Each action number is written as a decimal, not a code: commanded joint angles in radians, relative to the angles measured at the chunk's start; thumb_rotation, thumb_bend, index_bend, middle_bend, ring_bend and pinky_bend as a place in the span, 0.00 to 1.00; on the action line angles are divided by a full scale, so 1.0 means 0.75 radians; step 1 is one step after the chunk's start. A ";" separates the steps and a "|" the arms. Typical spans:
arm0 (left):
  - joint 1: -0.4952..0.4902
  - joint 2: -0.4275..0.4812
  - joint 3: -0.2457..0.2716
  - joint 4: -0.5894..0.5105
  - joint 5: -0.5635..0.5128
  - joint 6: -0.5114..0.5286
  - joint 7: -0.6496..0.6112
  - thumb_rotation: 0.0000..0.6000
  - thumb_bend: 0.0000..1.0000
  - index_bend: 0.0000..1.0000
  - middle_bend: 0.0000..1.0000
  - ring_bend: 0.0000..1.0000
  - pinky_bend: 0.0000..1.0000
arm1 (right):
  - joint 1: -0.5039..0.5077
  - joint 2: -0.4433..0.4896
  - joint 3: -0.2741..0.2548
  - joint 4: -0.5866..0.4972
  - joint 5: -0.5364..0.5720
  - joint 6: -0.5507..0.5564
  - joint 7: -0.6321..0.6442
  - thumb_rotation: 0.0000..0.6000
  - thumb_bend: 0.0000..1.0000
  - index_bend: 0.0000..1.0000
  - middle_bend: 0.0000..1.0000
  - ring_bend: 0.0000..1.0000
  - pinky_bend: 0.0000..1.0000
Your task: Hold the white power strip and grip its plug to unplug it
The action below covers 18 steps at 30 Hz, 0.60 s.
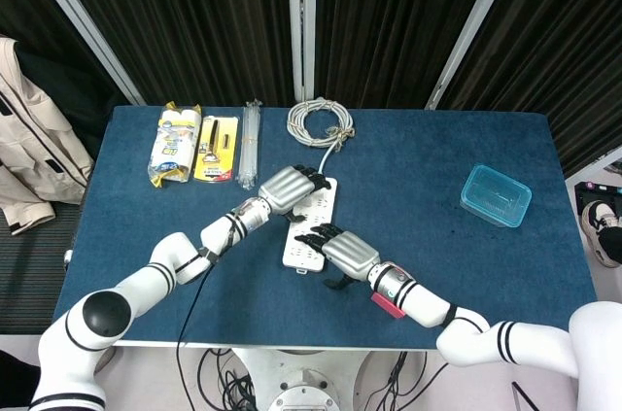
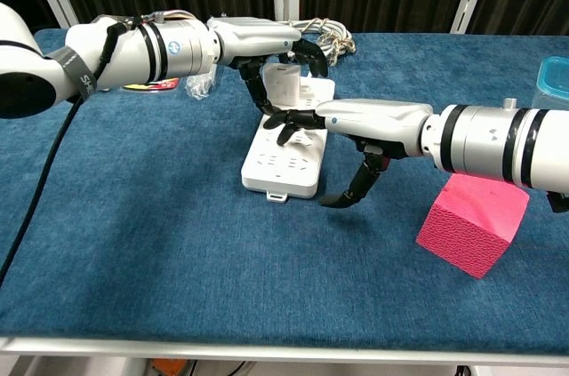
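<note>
White power strip [image 2: 286, 152]: flat, mid blue surface [image 2: 133, 216]. Plug [image 2: 284, 84]: seated at far end, left hand [image 1: 290, 185] fingers curled around it. Right hand [image 1: 342, 252]: spread, fingertips on strip. Pink block [image 2: 473, 223]: near right.

place: looks like a robotics lab or test booth
backdrop: black pleated curtains [image 1: 214, 13] on white metal frame poles [image 1: 301, 17]
table: blue felt-covered table [image 1: 418, 178], cables dangling under its front edge
extra: beige jacket [image 1: 29, 139] hung off to the side
</note>
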<state>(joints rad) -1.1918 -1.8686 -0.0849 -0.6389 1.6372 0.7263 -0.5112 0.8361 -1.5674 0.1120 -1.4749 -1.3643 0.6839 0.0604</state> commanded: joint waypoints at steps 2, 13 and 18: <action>-0.008 -0.023 0.029 0.047 0.004 0.011 -0.027 1.00 0.27 0.31 0.29 0.26 0.35 | 0.004 -0.002 -0.004 0.003 0.001 0.001 -0.001 1.00 0.21 0.06 0.13 0.00 0.00; -0.008 -0.065 0.088 0.152 0.019 0.065 -0.080 1.00 0.40 0.44 0.43 0.44 0.59 | 0.013 -0.010 -0.014 0.008 0.022 0.002 -0.010 1.00 0.22 0.06 0.14 0.00 0.00; -0.004 -0.092 0.096 0.207 0.021 0.117 -0.091 1.00 0.42 0.51 0.54 0.56 0.71 | 0.016 -0.012 -0.017 0.008 0.029 0.003 -0.012 1.00 0.22 0.06 0.14 0.00 0.00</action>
<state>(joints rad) -1.1967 -1.9303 -0.0150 -0.4938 1.6525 0.8025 -0.5753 0.8477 -1.5761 0.0992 -1.4690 -1.3422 0.6863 0.0514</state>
